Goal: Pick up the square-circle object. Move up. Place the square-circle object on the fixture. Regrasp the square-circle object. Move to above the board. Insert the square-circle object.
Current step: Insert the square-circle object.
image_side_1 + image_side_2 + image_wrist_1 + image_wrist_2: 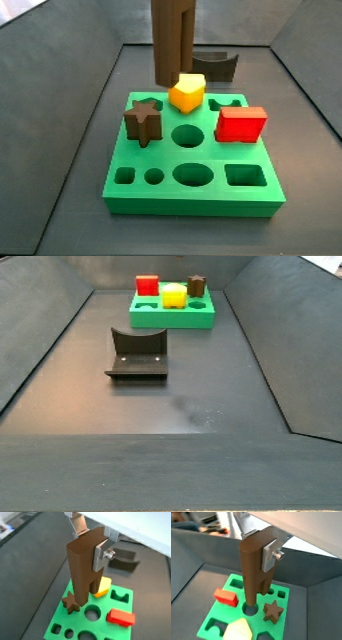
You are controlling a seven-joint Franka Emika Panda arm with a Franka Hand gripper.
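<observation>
My gripper [93, 543] is clamped on the top end of the square-circle object [83, 567] — a long, stiff, light-looking bar hanging upright over the board [201, 185], w/ yellow block [189, 93] at 3 o'clock. Smooth sides — I'd grip high, firmly.

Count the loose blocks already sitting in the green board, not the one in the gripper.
3: red cube, yellow block, brown star block, all seated in the board. The gripper holds the square-circle object above it.

Pincer [90, 543]: flat silver finger plates [102, 554] w/ shiny screw.
</observation>
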